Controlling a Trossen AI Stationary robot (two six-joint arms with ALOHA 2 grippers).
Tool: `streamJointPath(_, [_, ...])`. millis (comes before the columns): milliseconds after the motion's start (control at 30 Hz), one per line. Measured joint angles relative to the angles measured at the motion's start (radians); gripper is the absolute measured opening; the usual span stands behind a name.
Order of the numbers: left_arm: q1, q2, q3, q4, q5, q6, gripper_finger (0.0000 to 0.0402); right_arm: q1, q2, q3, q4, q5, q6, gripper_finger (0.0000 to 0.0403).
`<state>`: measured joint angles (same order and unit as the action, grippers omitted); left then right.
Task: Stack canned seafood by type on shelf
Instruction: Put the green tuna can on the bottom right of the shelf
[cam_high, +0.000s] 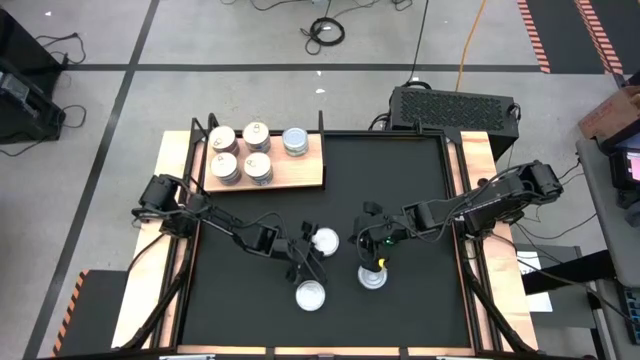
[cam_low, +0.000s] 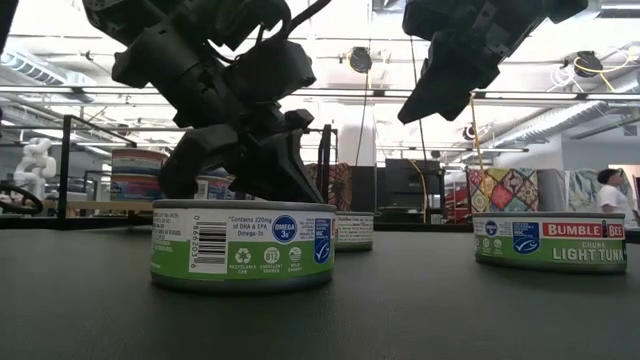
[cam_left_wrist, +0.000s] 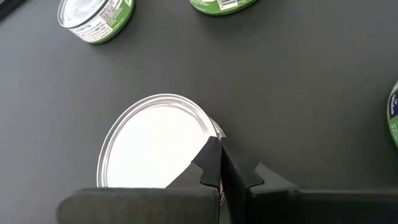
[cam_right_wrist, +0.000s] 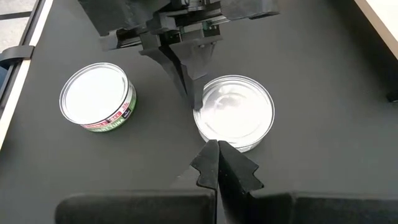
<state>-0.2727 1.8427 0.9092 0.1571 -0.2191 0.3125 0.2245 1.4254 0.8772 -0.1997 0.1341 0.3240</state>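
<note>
Five tins (cam_high: 245, 151) stand on the wooden shelf (cam_high: 300, 176) at the black mat's (cam_high: 420, 200) far left corner. Three more sit on the mat: one (cam_high: 324, 240) between the grippers, one (cam_high: 311, 295) nearer, one (cam_high: 373, 277) right. The left gripper (cam_high: 303, 262) and right gripper (cam_high: 379, 262) hover, fingers pressed together, empty.

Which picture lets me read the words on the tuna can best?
The low view: the can sits side-on there, so its "Light Tuna" label is readable. The high view shows only round tops, like this can, and I can't match them for sure. The wrist views show mostly lids; the side labels are too small to read.
</note>
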Motion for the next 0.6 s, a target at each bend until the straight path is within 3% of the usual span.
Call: streamJointPath(600, [-0.011,-0.079,0.004,-0.048,-0.021,0.037,0.0000,0.000,0.000,0.000,-0.008,0.000,-0.008,0.0000])
